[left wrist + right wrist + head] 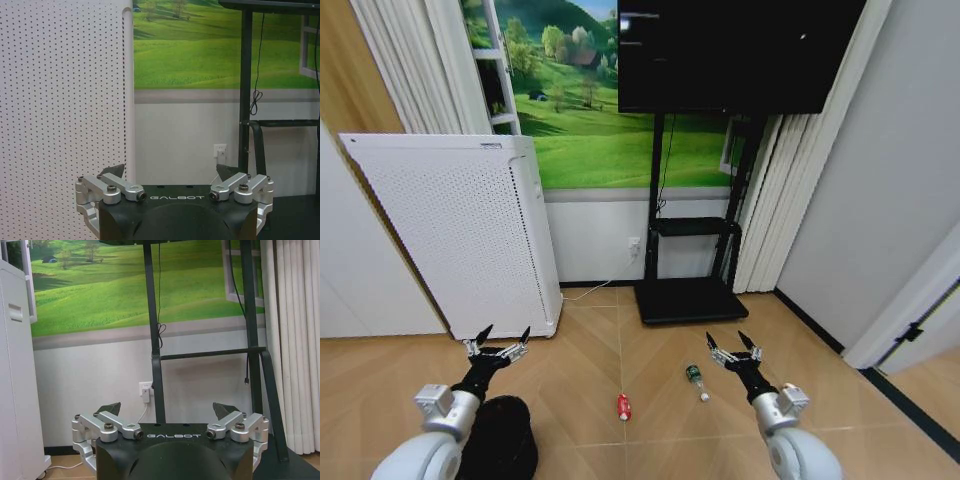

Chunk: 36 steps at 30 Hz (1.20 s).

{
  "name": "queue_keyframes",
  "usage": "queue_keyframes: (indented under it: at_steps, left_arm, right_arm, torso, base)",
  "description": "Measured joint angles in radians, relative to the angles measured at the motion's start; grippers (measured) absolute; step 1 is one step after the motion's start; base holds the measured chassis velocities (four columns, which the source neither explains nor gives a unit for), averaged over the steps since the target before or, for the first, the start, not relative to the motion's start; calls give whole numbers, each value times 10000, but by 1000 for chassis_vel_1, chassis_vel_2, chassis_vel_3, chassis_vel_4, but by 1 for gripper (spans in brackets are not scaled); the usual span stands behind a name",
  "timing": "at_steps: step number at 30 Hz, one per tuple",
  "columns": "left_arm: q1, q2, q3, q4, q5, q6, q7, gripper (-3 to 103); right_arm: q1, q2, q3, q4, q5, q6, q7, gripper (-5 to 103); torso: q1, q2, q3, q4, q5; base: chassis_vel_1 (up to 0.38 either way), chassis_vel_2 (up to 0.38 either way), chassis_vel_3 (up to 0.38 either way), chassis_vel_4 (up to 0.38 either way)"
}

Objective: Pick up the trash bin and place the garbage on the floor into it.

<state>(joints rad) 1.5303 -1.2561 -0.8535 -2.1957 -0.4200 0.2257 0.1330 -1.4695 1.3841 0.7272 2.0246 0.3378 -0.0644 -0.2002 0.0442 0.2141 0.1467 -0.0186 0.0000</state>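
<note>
Down by the robot's left side, the trash bin stands upright on the floor, right under the left hand, which is spread wide and holds nothing, so that arm is nearer. Farther out lie the red can, pointing away from the robot, and the green bottle, cap toward it, just beside the released, bare right hand.

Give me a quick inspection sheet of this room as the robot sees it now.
Surface: wood floor, bare between items.
Job's things: black bin under left arm; red can and green bottle lying on floor.
Clutter: nothing seen.
Grippers: left gripper and right gripper open, raised, holding nothing.
Cables: white cord from wall outlet; black cable down the stand.
Surroundings: white perforated unit, screen, curtains.
</note>
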Motion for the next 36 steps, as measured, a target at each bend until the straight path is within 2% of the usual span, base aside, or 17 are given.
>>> queue_keyframes:
  at_steps: [20, 30, 33, 36]
  left_arm:
    - [-59, 35, -32, 199, -22, -54, 68, 100]
    - [-86, 25, -30, 265, -7, -59, 43, 100]
    - [-47, -73, -30, 274, 48, -122, -25, 100]
    - [66, -206, -53, 291, 153, -213, -160, 100]
  right_arm:
    - [35, 68, -59, -39, -132, -57, -3, 100]
    - [50, 56, -41, -51, -134, -92, -2, 100]
    - [119, 62, -88, -190, -137, -101, -1, 100]
    - [127, 67, -125, -254, -146, -105, -2, 100]
  torso:
    - [-179, -807, -627, 0, 0]
    - [-227, -1065, -839, 0, 0]
    - [-268, -1325, -1056, 0, 0]
    - [-275, -1406, -1130, -1, 0]
  base:
    - [0, 0, 0, 0]
    - [0, 0, 0, 0]
    - [0, 0, 0, 0]
    - [0, 0, 0, 0]
